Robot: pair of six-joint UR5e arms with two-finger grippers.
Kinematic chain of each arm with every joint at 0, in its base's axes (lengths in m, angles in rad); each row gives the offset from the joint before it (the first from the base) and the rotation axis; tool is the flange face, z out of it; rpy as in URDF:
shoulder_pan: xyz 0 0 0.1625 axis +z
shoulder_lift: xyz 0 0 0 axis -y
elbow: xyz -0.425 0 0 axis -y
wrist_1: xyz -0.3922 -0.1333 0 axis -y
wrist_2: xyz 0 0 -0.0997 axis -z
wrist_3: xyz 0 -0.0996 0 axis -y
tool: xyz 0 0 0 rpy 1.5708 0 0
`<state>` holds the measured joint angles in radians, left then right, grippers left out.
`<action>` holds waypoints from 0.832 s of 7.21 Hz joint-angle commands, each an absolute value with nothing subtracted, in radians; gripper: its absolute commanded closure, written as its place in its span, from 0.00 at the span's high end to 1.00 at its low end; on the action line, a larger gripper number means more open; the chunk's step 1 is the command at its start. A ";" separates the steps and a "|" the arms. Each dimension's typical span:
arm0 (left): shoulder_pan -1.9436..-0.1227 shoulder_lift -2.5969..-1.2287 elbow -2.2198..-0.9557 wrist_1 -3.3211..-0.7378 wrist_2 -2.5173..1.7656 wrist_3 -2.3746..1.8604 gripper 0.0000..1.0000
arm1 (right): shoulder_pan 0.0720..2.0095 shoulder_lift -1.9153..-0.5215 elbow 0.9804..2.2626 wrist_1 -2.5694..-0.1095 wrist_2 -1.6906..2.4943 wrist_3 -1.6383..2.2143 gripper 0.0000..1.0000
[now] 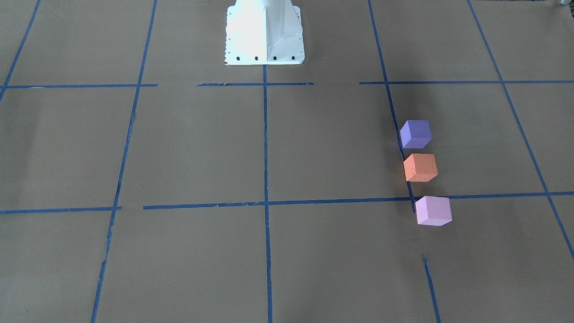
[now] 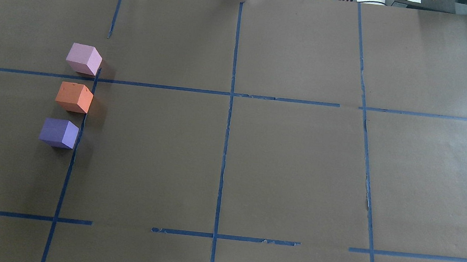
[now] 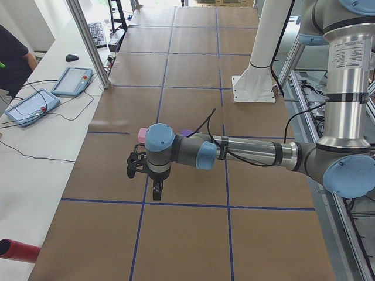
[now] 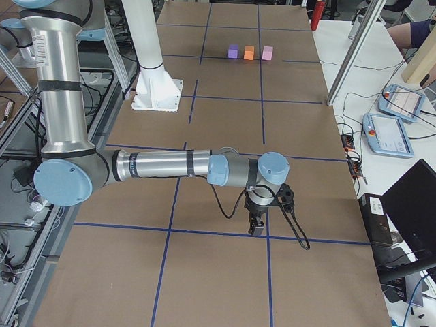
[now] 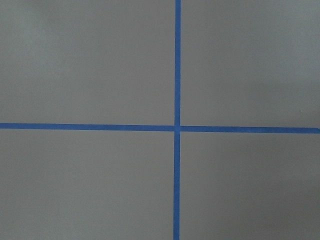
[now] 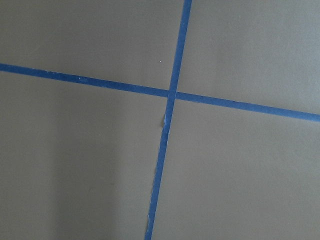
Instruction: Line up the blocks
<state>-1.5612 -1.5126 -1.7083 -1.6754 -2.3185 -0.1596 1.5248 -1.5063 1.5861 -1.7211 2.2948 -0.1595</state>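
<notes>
Three blocks stand in a line on the brown paper, with small gaps between them. In the overhead view they are the pale pink block (image 2: 83,59), the orange block (image 2: 74,97) and the purple block (image 2: 59,132), at the left. The front view shows them as purple (image 1: 415,133), orange (image 1: 420,167) and pink (image 1: 432,210). My left gripper (image 3: 155,190) shows only in the left side view, hovering above the table, and I cannot tell if it is open. My right gripper (image 4: 257,228) shows only in the right side view, far from the blocks, and I cannot tell its state either. Both wrist views show only paper and blue tape.
Blue tape lines (image 2: 229,104) divide the paper into a grid. A white post stands at the table's edge, between my arms. Teach pendants (image 3: 71,81) and cables lie on the side bench next to an aluminium post (image 3: 88,41). An operator (image 3: 12,55) stands beyond the bench.
</notes>
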 commanded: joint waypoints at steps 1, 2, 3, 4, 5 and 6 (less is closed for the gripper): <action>-1.562 -1.505 -1.703 -1.675 -2.316 -0.158 1.00 | 1.525 -1.506 1.586 -1.721 2.295 -0.160 1.00; -1.560 -1.505 -1.701 -1.675 -2.318 -0.156 1.00 | 1.525 -1.506 1.586 -1.721 2.295 -0.160 1.00; -1.559 -1.506 -1.701 -1.675 -2.318 -0.156 1.00 | 1.525 -1.506 1.586 -1.721 2.295 -0.160 1.00; -1.557 -1.508 -1.698 -1.675 -2.316 -0.156 1.00 | 1.525 -1.506 1.586 -1.721 2.295 -0.160 1.00; -1.557 -1.508 -1.689 -1.677 -2.318 -0.156 1.00 | 1.525 -1.506 1.586 -1.721 2.295 -0.160 1.00; -1.557 -1.506 -1.690 -1.675 -2.318 -0.156 1.00 | 1.525 -1.506 1.586 -1.721 2.295 -0.160 1.00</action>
